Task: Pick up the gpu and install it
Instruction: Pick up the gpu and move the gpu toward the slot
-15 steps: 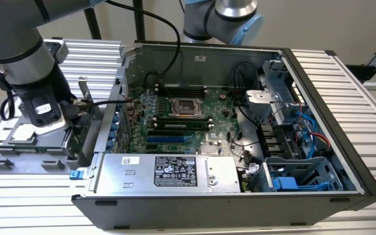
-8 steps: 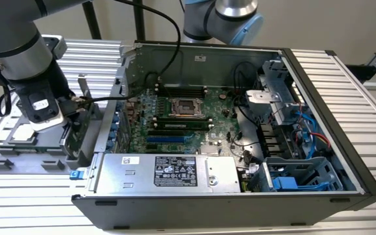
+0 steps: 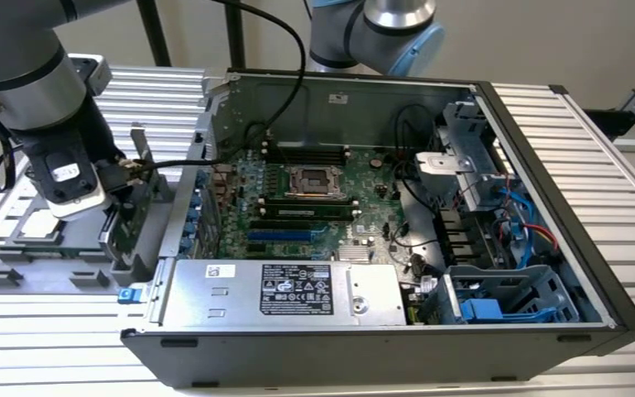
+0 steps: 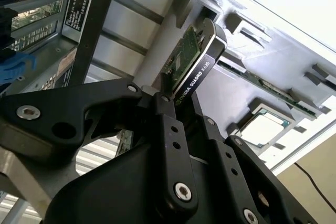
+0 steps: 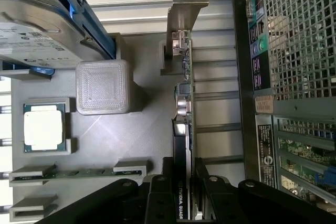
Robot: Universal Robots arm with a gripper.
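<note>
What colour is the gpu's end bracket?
Silver, bare metal. The gpu and its end bracket show best in the first wrist view.

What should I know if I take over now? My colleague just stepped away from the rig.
End effector: shut on the graphics card, gripping its edge.
Card: upright in its slot in the grey tray, beside the open computer case.
Done: card grasped.
Left: card not yet lifted out, not yet installed in the case.

A robotics workshop: open computer case [image 3: 350,364] and grey parts tray [image 3: 86,266] on a slatted aluminium table [image 3: 582,107].
</note>
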